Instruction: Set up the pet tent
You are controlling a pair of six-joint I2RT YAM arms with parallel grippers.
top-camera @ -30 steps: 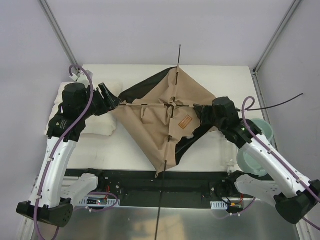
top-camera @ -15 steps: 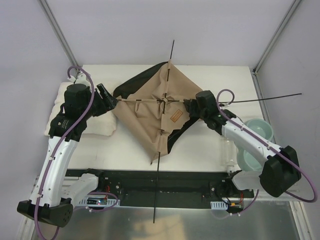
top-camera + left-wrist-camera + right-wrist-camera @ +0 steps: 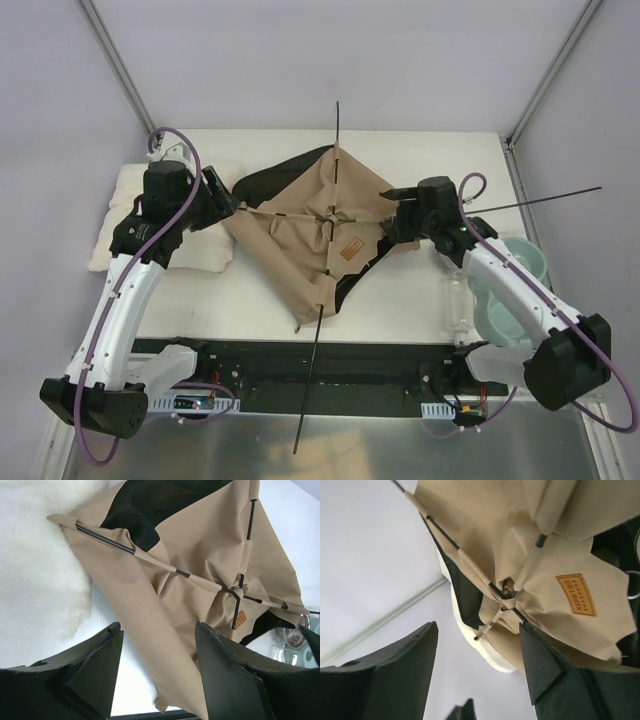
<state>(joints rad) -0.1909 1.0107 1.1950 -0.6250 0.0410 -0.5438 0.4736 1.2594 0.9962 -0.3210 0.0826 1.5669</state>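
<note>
The pet tent (image 3: 300, 250) lies collapsed and flat on the white worktop (image 3: 250, 300) between the two claws, tan side up with black lining showing at its far and near edges. The left claw (image 3: 225, 200) hangs open at the tent's left corner. In its wrist view the fingers (image 3: 95, 670) stand apart with nothing pinched, and the tan fabric spreads out ahead of them. A cream fluffy pillow (image 3: 125, 200) lies under and behind this claw, touching the tent corner just ahead of it, so that corner is crowded. The right claw (image 3: 392, 215) sits at the opposite corner, also open, its jaws spread wide. Just ahead of it are the brown label patch (image 3: 576, 594) and the spot where the thin black poles (image 3: 337, 130) cross. One pole runs back past the right claw and under its wrist towards the wall. The other sticks out beyond the tent's far tip and over the worktop's near edge between the arm bases. Behind the right claw, beside its forearm, stand pale green bowls (image 3: 525, 262).
</note>
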